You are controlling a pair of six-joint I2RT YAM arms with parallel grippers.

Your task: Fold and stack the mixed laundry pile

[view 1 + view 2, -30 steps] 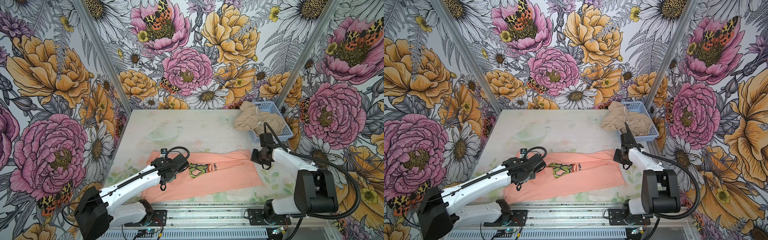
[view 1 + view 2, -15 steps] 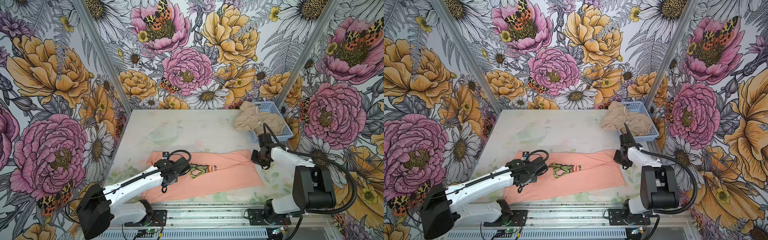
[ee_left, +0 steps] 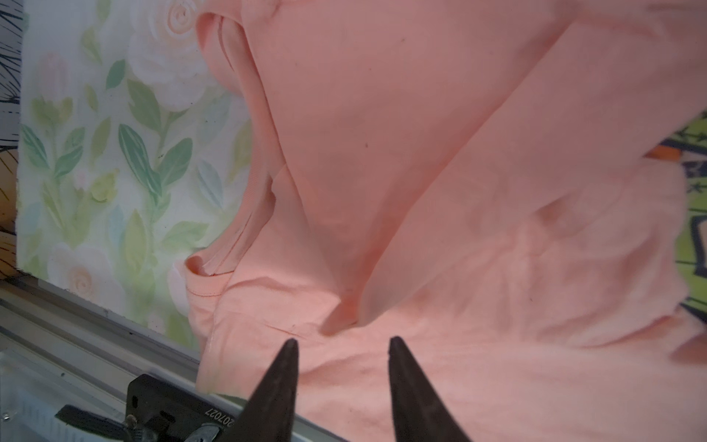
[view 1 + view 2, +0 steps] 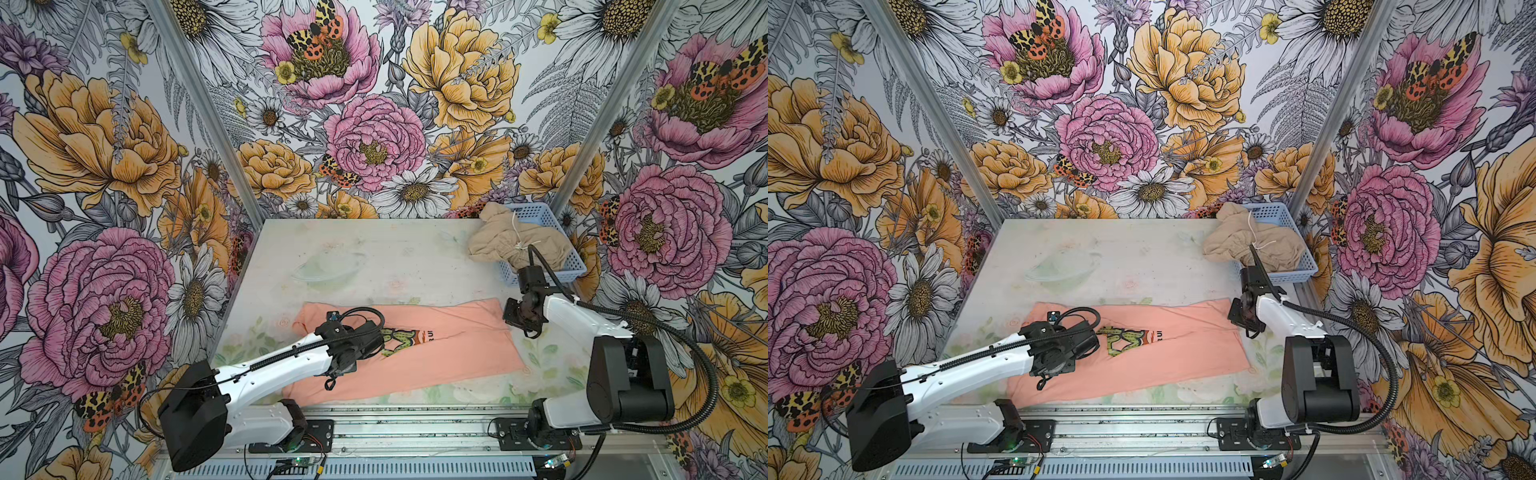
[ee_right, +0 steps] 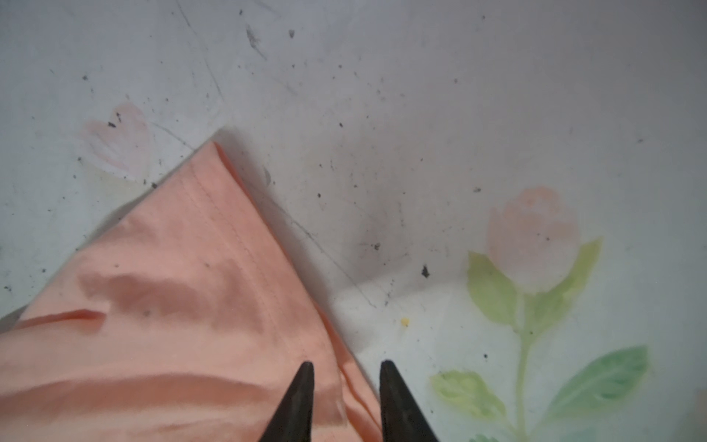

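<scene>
The peach-pink T-shirt lies flat along the table's front, folded lengthwise, with its green graphic partly showing. My left gripper is open just above the shirt near its collar end, and nothing is between the fingers. My right gripper stands slightly open at the shirt's right end. Its tips straddle the hemmed edge without holding it. The beige garment with its white drawstring is crumpled at the back right, draped half out of the basket.
A light blue perforated basket sits in the back right corner. The pale floral table stretches behind the shirt. A metal rail runs along the front edge, and flowered walls enclose three sides.
Both grippers were shut on the shirt and now stand open, so the cloth lies released. The left arm has shifted a little to the right.
</scene>
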